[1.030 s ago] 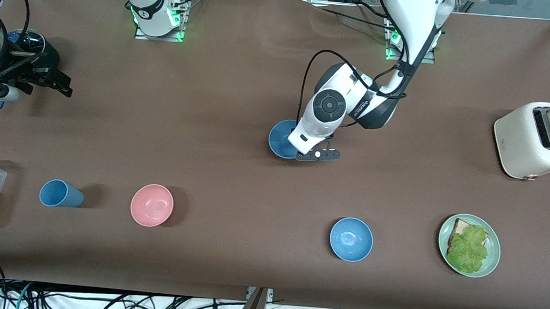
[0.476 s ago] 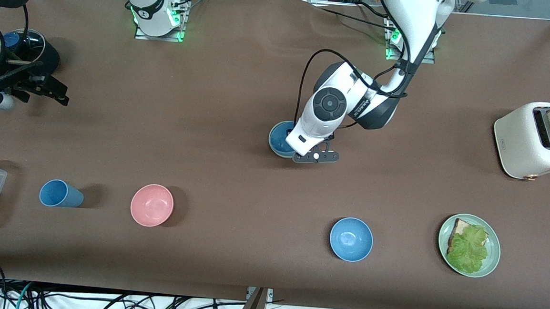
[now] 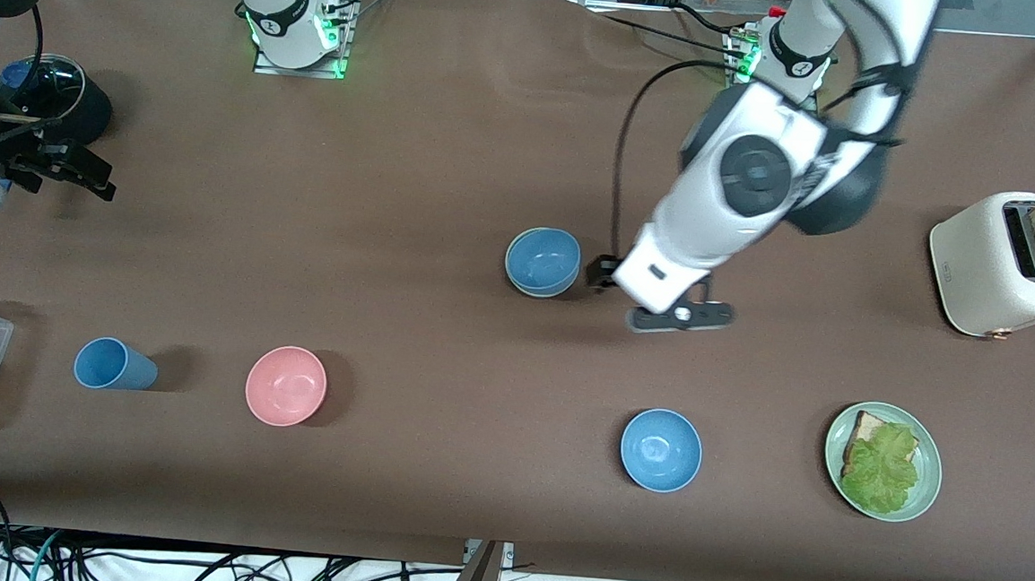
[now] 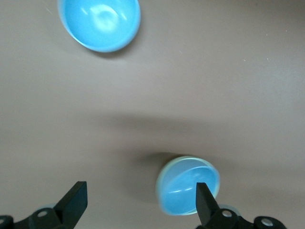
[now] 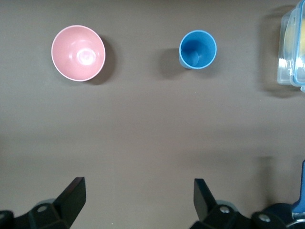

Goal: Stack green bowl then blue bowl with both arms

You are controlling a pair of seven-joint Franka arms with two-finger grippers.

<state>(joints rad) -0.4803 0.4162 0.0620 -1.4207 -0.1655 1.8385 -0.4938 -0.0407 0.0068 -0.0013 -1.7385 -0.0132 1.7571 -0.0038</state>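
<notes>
**With the two bowls nested, the left arm pulls clear**

Because the small, matt slate-blue bowl point(image 3: 545, 258) now sits inside the small, pale mint-green bowl point(image 3: 509, 261), the stacking itself looks finished. Only a thin green rim shows around the blue. The pair stands on the brown table point(image 3: 395, 229), in the middle of the front view.

The left gripper point(image 4: 140, 210) hangs just beside the stack, toward the left arm's end of the table. Its black fingers are spread wide and hold nothing. In the left wrist view the nested bowls appear low in the frame, close to one fingertip point(image 4: 206, 202).

The right gripper point(image 5: 138, 200) waits over the table at the right arm's end, also spread wide and empty. It is near a round black container point(image 3: 53, 96).

The step in hand seems to be the retreat after release. The next move calls for the left arm to go on rising and drawing off without brushing the stack.

Half a second earlier the left gripper stood right over the bowls and hid part of them. Now the whole rim is uncovered, and the arm has swung up and away. A second earlier only blue showed there, with no green rim.

A glossier sky-blue bowl point(image 3: 660, 449) lies untouched in the lower part of the frame.
</notes>
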